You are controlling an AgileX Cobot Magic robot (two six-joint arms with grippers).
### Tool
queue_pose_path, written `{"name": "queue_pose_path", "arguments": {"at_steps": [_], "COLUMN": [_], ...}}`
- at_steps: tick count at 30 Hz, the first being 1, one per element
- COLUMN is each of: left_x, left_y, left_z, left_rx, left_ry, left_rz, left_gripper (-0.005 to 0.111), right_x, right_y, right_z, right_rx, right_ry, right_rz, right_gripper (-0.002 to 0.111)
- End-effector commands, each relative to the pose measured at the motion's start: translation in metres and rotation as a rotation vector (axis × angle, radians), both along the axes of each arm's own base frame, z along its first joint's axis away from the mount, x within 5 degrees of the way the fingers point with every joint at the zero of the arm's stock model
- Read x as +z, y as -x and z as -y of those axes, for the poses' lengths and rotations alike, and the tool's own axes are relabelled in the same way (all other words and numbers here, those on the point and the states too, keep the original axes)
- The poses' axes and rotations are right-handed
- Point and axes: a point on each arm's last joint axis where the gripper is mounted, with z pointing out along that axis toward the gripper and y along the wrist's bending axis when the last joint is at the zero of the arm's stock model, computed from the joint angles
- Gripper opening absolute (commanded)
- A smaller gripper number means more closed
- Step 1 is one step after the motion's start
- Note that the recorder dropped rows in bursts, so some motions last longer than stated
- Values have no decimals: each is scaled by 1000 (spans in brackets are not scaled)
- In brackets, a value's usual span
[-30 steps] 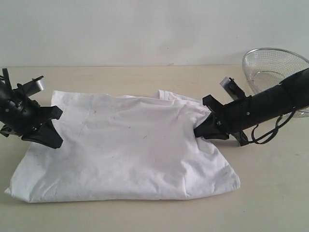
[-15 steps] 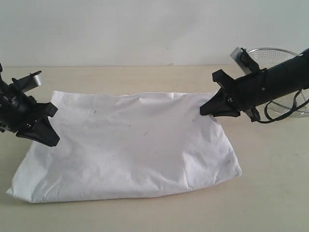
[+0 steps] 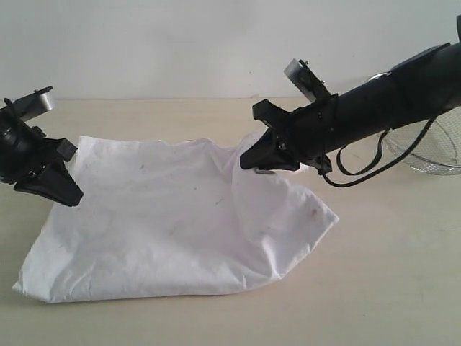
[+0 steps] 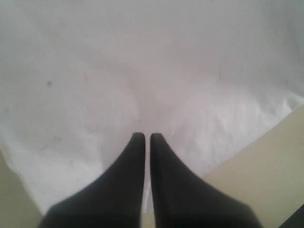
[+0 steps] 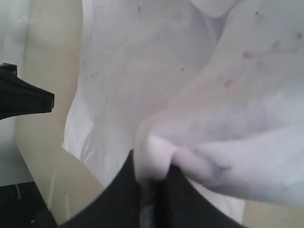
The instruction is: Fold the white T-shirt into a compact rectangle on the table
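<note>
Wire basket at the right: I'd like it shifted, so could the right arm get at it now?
Probably not: the right gripper is shut on the shirt, holding its corner near the middle, away from the basket. Nothing else seems in the way.

A robotics lab bench: pale beige counter point(image 3: 389, 288) backed by a plain white wall point(image 3: 180, 43), black left arm point(image 3: 29, 155) and right arm point(image 3: 382, 104) reaching over the counter, wire-mesh basket point(image 3: 432, 155) on the counter.
</note>
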Motion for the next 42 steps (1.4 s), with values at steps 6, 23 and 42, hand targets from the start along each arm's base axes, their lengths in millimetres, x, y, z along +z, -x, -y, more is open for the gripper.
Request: {"name": "queue_pose_path", "arguments": {"at_steps": [6,23,42], "left_x": [7,46,69], "left_y": [6,14,25], "left_z": [-9,-15,-19], "left_rx": [41,92,137], "left_ry": [-130,-191,-245], "left_rz": [-38,99,155], "left_gripper": [5,5,5], "right_x": [25,36,10], "right_y": [2,2,-3], "right_z": [-60,-136,-201], "right_rx": [51,90,103], "right_ry": [-15,-7,-9], "right_rz": [84,186,196], "right_gripper": [0,0,0]}}
